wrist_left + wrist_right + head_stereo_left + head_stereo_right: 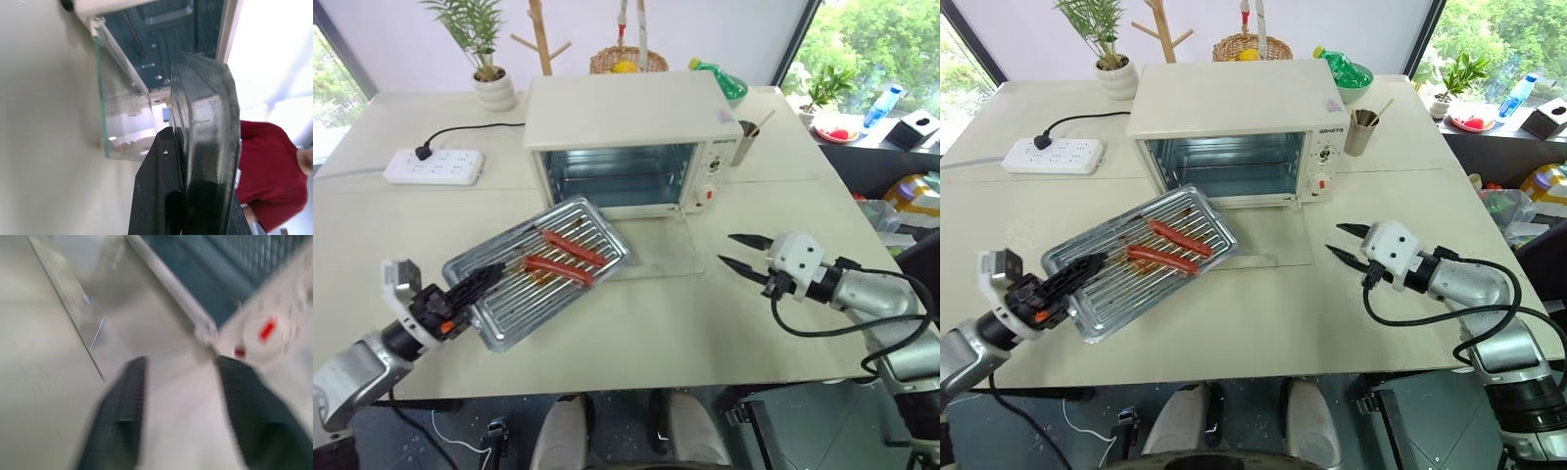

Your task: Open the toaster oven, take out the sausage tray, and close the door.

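Silver metal caught the light where the left claw (1077,269) pinched the near end of the tray (1141,259), two sausages (1170,247) lying on its ribs. The tray reached from that claw towards the oven (1234,132), its far end over the glass door (1278,245), which lay flat open on the surface (1263,323). The right claw (1349,245) hung empty beside the door, fingers spread, pointing towards the tray, below the oven's knobs (1324,166).
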{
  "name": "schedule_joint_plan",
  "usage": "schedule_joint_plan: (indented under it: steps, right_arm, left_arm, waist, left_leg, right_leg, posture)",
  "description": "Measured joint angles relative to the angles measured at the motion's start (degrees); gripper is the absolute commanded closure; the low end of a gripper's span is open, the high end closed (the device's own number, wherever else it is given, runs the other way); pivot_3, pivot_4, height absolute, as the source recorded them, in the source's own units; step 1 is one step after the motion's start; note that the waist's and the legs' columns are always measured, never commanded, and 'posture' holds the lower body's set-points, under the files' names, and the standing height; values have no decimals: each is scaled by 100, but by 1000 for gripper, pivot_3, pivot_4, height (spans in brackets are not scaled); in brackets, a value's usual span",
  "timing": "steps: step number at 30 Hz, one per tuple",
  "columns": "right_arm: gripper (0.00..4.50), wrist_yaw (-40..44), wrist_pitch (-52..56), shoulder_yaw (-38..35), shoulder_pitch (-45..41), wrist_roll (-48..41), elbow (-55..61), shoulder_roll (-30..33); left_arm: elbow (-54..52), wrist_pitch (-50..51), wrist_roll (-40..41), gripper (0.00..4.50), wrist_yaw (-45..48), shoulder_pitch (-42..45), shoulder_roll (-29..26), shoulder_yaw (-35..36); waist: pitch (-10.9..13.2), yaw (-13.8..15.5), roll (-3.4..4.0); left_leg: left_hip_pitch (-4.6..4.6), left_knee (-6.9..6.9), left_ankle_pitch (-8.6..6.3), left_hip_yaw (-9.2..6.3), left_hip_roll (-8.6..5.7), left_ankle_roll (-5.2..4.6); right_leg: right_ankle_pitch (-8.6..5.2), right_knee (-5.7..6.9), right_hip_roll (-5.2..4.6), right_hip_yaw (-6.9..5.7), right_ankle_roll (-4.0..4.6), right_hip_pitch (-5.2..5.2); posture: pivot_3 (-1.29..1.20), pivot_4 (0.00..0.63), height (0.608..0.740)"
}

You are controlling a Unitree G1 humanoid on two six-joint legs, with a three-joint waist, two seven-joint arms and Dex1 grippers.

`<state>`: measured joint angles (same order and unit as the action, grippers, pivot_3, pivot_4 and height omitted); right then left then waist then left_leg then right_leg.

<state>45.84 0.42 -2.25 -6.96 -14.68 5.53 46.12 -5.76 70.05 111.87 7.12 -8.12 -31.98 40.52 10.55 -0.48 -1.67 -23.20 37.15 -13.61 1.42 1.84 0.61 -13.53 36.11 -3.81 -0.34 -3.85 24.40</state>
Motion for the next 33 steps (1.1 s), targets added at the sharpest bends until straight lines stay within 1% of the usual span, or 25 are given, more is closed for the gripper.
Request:
schedule_joint_plan:
  steps: [1, 9, 13, 17, 25, 30, 33]
  right_arm:
    - [4450, 38, 7, 11, -50, 12, -190, -25]
    - [4450, 192, -190, 323, -688, 457, -1328, -372]
    - [4450, 284, -443, 482, -834, 678, -1769, -487]
    - [4450, 371, -694, 601, -1032, 825, -2102, -614]
    - [4450, 552, -924, 804, -1228, 992, -2304, -873]
    - [4450, 627, -969, 872, -1278, 1015, -2304, -935]
    - [4450, 648, -968, 884, -1285, 1017, -2300, -973]
  left_arm:
    - [-84, -47, 0, 4500, 34, -121, 19, 71]
    - [-869, -570, 0, 4500, 286, -1165, 469, 520]
    - [-1049, -856, 0, 4500, 398, -1609, 630, 949]
    - [-1208, -1231, 0, 4500, 406, -1862, 994, 1370]
    - [-1703, -1817, 0, 4500, 262, -2083, 1599, 1443]
    - [-1916, -2096, 1, 4500, 128, -2219, 1830, 1426]
    - [-1916, -2201, 1, 4500, 61, -2252, 1847, 1419]
  waist:
    - [1, 2, 1]
    - [0, -15, 1]
    - [0, -12, 1]
    - [0, -18, 1]
    - [-1, -16, -1]
    - [-1, -15, -1]
    - [-1, -14, -1]
  left_leg:
    - [-1, 0, 0, 0, 0, 0]
    - [-6, -1, 0, 2, 1, 0]
    - [-8, -1, -1, 2, -1, 0]
    - [-10, 1, -1, 3, -1, 1]
    - [-12, 1, -1, 3, -3, 0]
    - [-12, 2, -1, 3, -6, 0]
    - [-12, 2, -2, 3, -7, 0]
  right_leg:
    - [0, 0, -2, 0, 0, 2]
    - [1, -2, -2, 3, 2, 9]
    - [1, -3, -2, 2, 2, 10]
    - [1, -10, -2, 2, 2, 9]
    - [1, -11, 2, 2, 2, 8]
    - [0, -11, 5, 2, 2, 9]
    - [0, -11, 6, 2, 2, 9]
  posture:
    - [0, 150, 740]
    - [0, 150, 740]
    - [0, 150, 740]
    - [0, 150, 740]
    - [0, 150, 740]
    - [0, 150, 740]
    - [0, 150, 740]
